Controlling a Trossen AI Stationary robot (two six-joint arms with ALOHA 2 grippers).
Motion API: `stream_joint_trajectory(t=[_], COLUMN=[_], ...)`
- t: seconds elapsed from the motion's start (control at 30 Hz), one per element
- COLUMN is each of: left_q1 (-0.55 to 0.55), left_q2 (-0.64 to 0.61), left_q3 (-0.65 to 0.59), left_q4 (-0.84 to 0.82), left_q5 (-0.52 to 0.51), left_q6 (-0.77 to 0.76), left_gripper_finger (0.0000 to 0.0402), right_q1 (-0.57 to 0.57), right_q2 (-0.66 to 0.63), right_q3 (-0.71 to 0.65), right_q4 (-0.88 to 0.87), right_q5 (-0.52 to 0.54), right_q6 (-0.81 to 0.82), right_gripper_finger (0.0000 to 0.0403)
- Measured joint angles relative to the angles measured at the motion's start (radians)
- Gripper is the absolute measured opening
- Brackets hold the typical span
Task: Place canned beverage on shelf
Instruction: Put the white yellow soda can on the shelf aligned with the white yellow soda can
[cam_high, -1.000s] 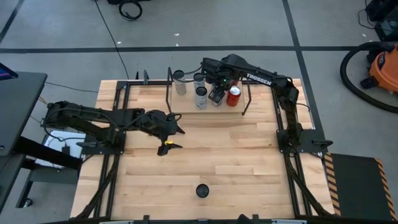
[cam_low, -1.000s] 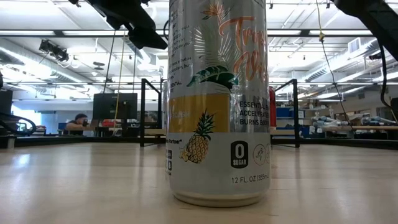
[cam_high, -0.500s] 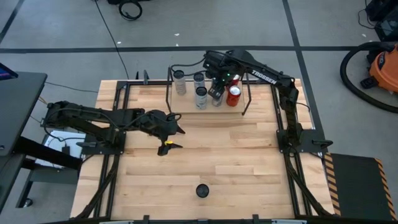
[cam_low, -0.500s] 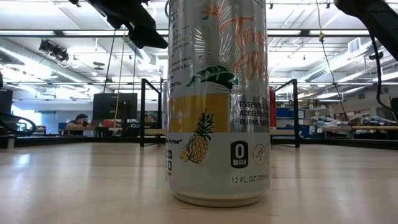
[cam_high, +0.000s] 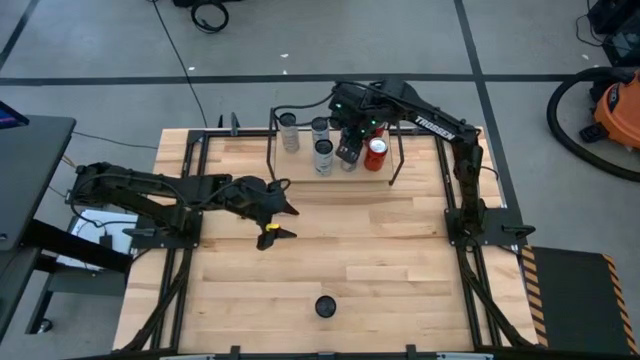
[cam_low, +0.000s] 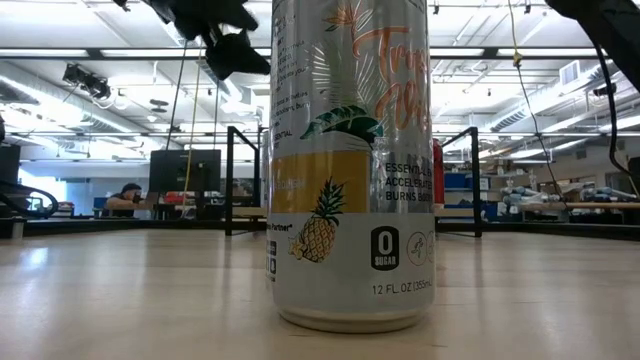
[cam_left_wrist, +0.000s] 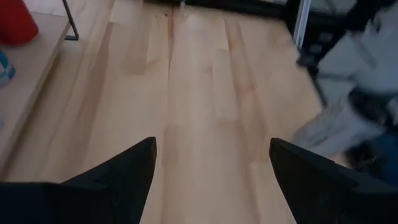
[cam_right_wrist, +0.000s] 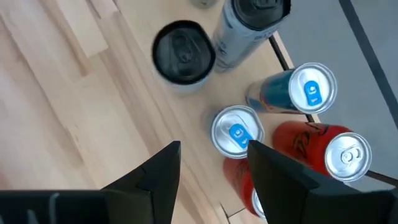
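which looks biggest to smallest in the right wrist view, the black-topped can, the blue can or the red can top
1. black-topped can
2. red can top and blue can top look about alike, so I won't rank those two.

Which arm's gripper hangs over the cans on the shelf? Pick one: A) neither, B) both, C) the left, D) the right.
D: in the high view the right gripper is above the shelf among its cans, beside the red can, while the left gripper hangs open over mid-table.
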Motion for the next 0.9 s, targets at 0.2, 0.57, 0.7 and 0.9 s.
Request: stream_joint_trajectory(t=[0.2,0.57,0.7,0.9], left_q1=[-0.023,-0.163,-0.208,-0.248], left_q2=[0.009,0.074,0.133,0.229], left_q3=[0.001,0.001,0.0,0.001], left_q4=[0.083,0.283,0.35,0.411], left_q5=[0.002,0.039,0.034,0.033], left_q6=[-0.144,-0.146,-0.15,-0.175], left_gripper_finger=[0.0314,0.0314,0.0314,0.0314], right_q1=[0.034,0.134,0.155,0.156], right_q2=[-0.041,-0.101,-0.101,-0.102], right_q3=[0.0,0.001,0.0,0.0], right_q4=[0.0,0.01,0.007,0.0], right_q5=[0.033,0.093,0.104,0.098], right_q6=[-0.009,0.008,-0.01,-0.009], right_gripper_finger=[0.0194,0.0194,0.0194,0.0194])
